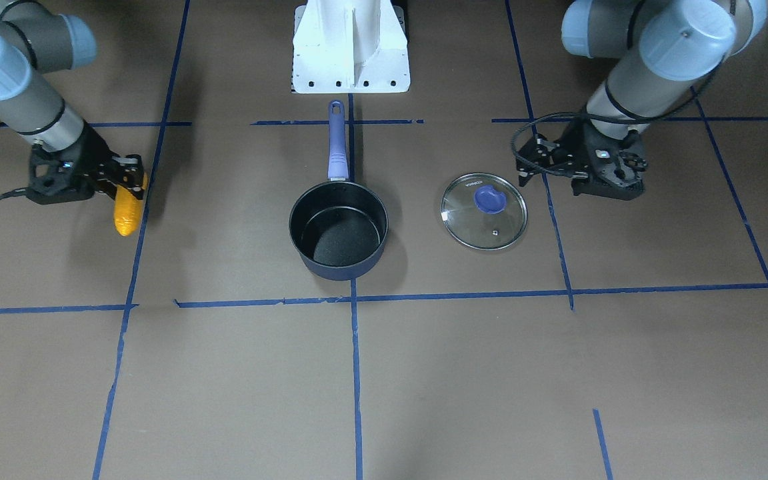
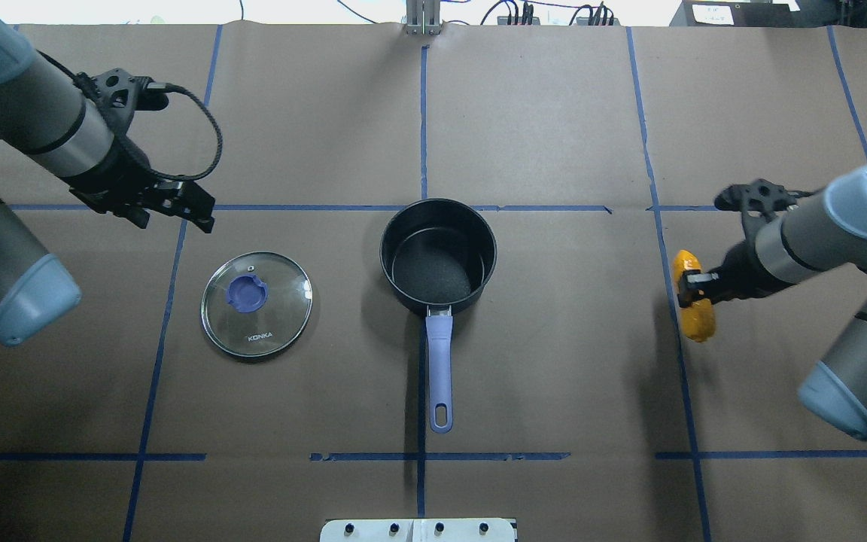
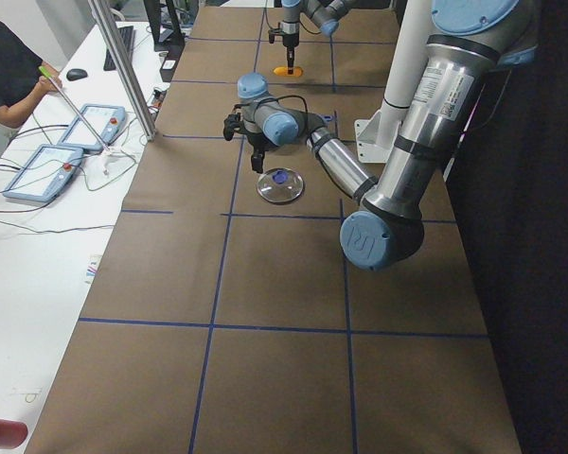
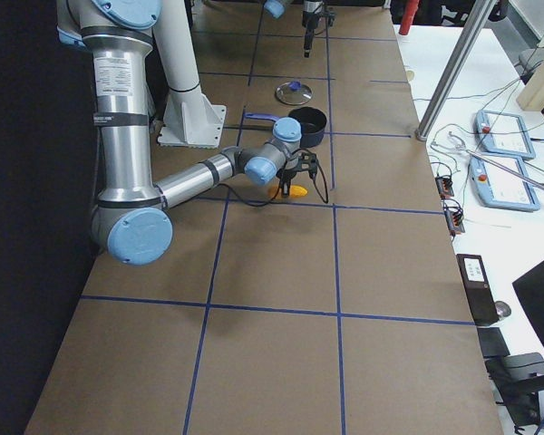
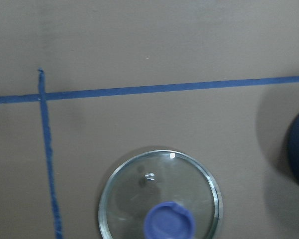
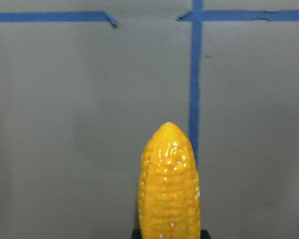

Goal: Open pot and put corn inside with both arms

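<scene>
1. Pot [image 2: 437, 256]: upright at mid-table, uncovered, black interior empty. Its purple handle lies along the centre tape line [image 2: 421, 113] and points toward the white base [image 1: 351, 47].
2. Lid [image 2: 257, 303]: flat on the brown paper, blue knob up, on the robot's left of the pot. Near the pot but not touching it. "KONKA" can be read on the glass in the overhead view.
3. Left gripper [image 2: 174, 213]: raised over the table on the lid's outer side, clear of the lid. The jaws look spread and nothing sits between them. The left wrist view looks straight down: lid [image 5: 159, 194] at the lower edge, knob partly cut off, and the pot's dark wall just showing at the right edge.
4. Right gripper [image 2: 693, 282]: clenched on the corn [image 2: 693, 305], gripping it around its middle, with the rest of the cob sticking out past the fingers.
5. Corn position: far out on the robot's right, well apart from the pot, over a blue tape line. I cannot tell whether it touches the paper or hangs just above it.
6. The right wrist view shows the corn [image 6: 169, 184] tapering upward from the bottom edge, its tip beside a tape line.
7. Front view check: corn [image 1: 127, 213] on that view's left, pot [image 1: 339, 230] in the centre, lid [image 1: 484, 211] to the right.
</scene>
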Controlling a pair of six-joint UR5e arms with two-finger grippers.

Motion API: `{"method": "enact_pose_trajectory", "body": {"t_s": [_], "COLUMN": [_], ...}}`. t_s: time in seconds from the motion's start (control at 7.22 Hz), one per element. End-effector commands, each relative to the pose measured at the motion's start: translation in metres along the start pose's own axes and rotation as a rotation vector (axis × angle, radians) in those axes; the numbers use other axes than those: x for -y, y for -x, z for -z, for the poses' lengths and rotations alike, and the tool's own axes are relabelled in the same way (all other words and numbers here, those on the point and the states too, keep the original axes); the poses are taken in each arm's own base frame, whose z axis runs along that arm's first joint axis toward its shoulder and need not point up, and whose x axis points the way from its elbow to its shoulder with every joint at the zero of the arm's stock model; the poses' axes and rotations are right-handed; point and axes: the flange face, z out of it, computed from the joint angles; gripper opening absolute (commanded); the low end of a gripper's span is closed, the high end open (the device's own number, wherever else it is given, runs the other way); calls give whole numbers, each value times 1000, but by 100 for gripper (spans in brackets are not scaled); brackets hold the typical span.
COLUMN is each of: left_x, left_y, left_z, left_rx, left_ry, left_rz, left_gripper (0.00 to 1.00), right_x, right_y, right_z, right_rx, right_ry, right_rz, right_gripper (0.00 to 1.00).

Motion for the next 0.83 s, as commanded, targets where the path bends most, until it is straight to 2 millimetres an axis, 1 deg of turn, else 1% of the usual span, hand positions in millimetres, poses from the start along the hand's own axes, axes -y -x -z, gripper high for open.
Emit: {"method": "enact_pose_trajectory", "body": {"t_s": [0.0, 0.14, 0.28, 0.42, 0.55, 0.69], "left_x": [-13, -17, -24, -26, -31, -34], "left_y": [84, 120, 143, 168, 194, 215], "left_z": [1, 10, 9, 16, 22, 31], "left_rx": [62, 85, 102, 118, 135, 147], "left_ry": [13, 10, 20, 19, 21, 15], "left_rz": [-90, -140, -170, -200, -231, -232], "left_gripper": [100, 100, 100, 100, 100, 100], "right_x": [36, 50, 54, 54, 69, 71], "right_y": [100, 150, 169, 199, 239, 272], "right_z": [41, 61, 64, 60, 52, 36], "right_rx": [-1, 5, 13, 26, 24, 4], "right_ry": [5, 3, 1, 7, -3, -18], "right_rz": [-11, -31, -38, -59, -94, -106], "right_gripper": [3, 3, 3, 3, 3, 3]}}
